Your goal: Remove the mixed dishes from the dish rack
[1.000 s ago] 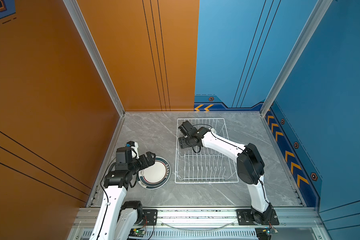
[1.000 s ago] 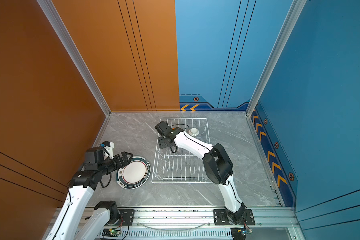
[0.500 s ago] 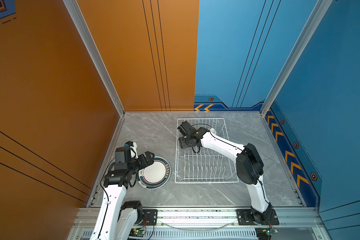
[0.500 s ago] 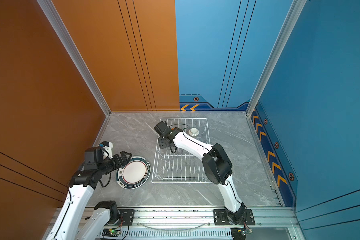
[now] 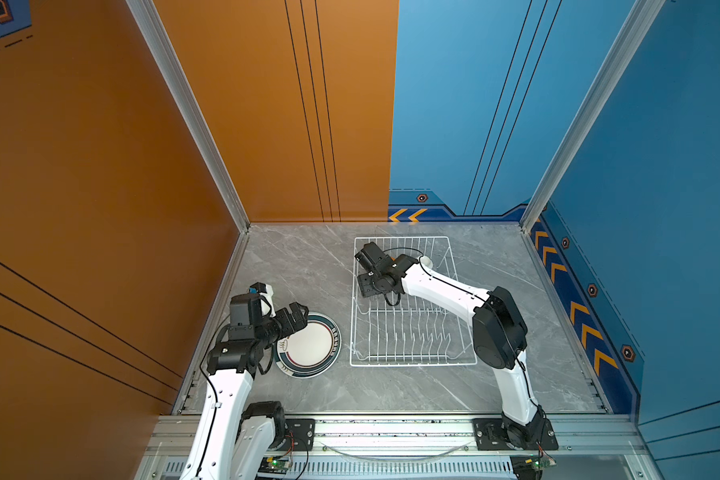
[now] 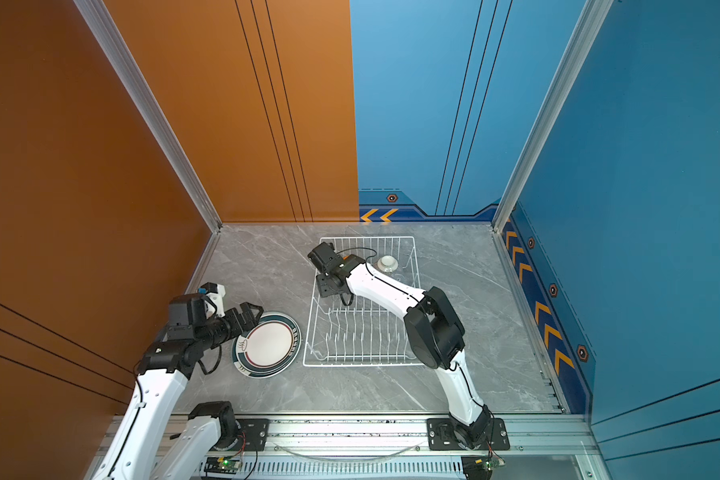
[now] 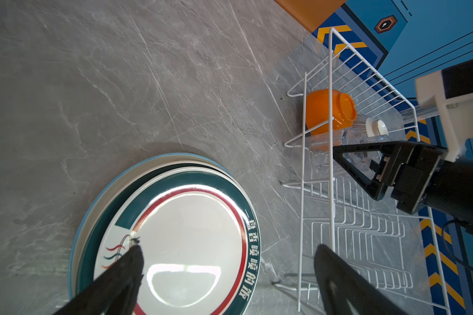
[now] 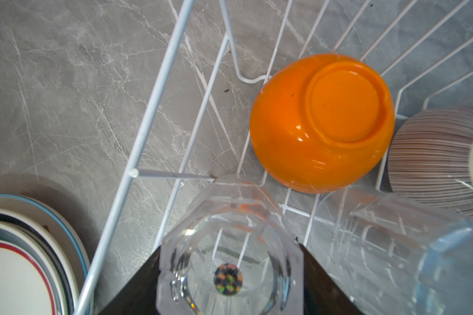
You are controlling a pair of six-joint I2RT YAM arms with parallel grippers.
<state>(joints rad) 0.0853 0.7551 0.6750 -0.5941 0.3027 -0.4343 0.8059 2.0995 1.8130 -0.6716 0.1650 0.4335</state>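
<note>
In both top views the rack [image 5: 408,365] sits mid-surface [image 5: 308,257], with stacked plates [image 5: 310,345] just left of its near end. The left hand [image 5: 303,316] hovers over the plates' left edge. The right hand [image 5: 368,286] reaches down into the rack's far left corner. A ribbed bowl [image 6: 387,262] lies bottom up at the far end.

Left wrist: the fingers [image 7: 126,270] stand wide apart above the top plate, nothing between them. An orange bowl [image 7: 328,111] lies bottom up in the rack.

Right wrist: the fingers [image 8: 137,289] bracket a clear cup [image 8: 230,245] and meet its sides. A second cup [image 8: 393,245] stands just beside it, with both bowls beyond.
</note>
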